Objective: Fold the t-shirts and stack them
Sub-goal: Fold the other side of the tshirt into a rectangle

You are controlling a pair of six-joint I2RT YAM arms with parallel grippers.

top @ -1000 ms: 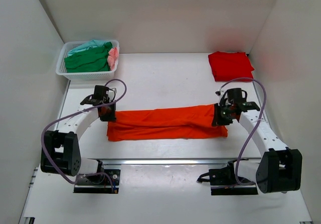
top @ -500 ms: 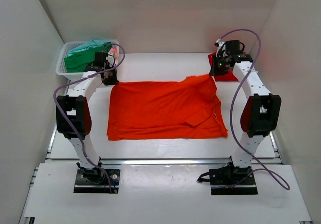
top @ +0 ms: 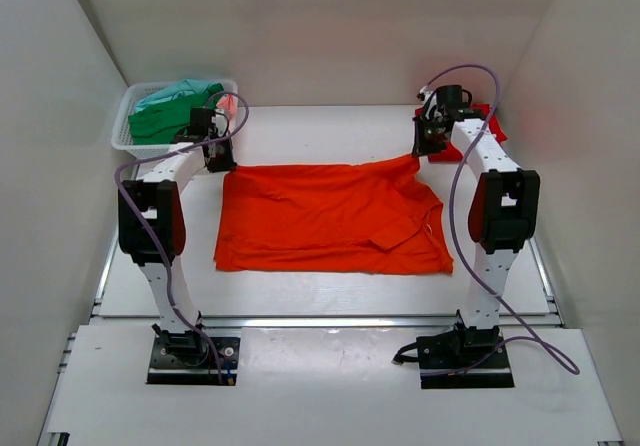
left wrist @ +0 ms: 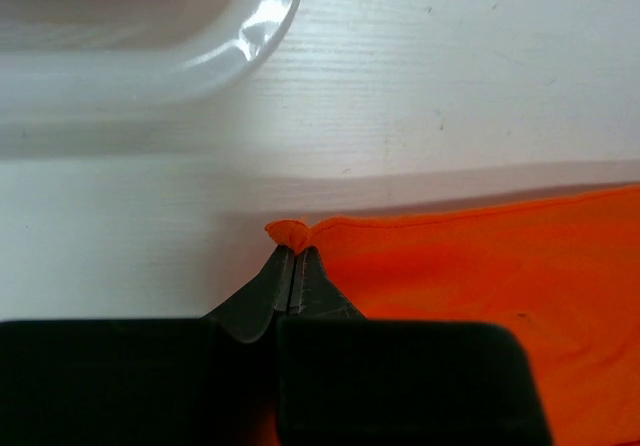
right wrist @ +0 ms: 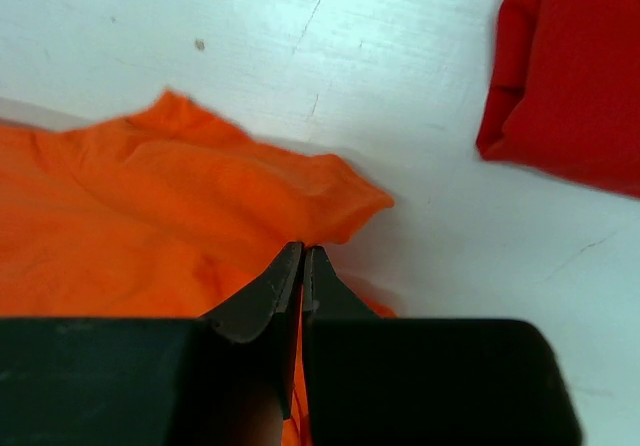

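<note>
Top external: high behind near edge of table (top: 320, 131), looks down and forward over whole surface. Left wrist: close, low, faces basket (left wrist: 200, 66); shares orange t-shirt (top: 330, 216) far-left corner with top view. Right wrist: close, low; shares far-right corner and red t-shirt (right wrist: 580, 76) with top view.

The left arm (top: 150, 221) and right arm (top: 503, 211) are built of white tubular links joined by bulky black joint housings. A lilac cable (top: 465, 65) is looped along each. Black base plates (top: 190, 358) are seen at seven and five o'clock. The left tool (left wrist: 293, 256) and right tool (right wrist: 302, 251) are tipped with dark, tapered fingers.
</note>
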